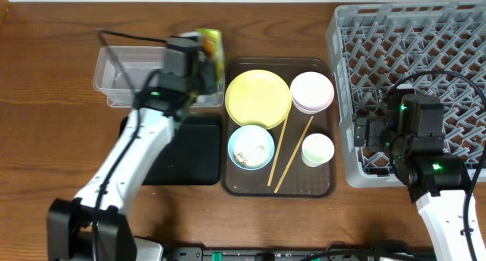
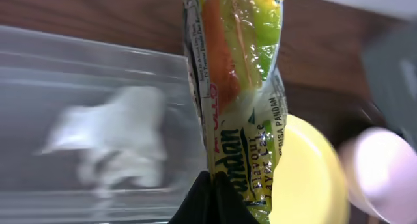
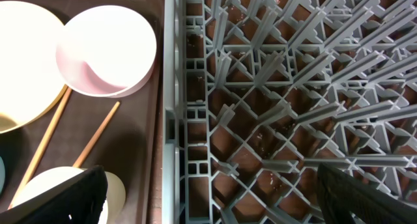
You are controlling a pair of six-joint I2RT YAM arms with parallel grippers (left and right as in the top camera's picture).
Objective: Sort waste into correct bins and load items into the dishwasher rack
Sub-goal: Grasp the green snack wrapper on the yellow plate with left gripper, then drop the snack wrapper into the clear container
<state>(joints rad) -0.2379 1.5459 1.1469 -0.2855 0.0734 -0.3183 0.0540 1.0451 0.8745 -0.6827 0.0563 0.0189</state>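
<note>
The left arm [image 1: 125,158] has a long white link on a black base, and the right arm [image 1: 448,215] has the same white shell. Each ends in a boxy black wrist block with small green lights [image 1: 402,108] glowing. Thin black cables [image 1: 100,35] loop off them. The fingers [image 3: 58,198] are matte black.

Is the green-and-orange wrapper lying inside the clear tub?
No, the wrapper is pinched at its end by the left gripper and held up next to the clear tub.

left gripper [image 2: 212,195]: jaws clamped | right gripper [image 3: 210,201]: jaws wide apart
</note>
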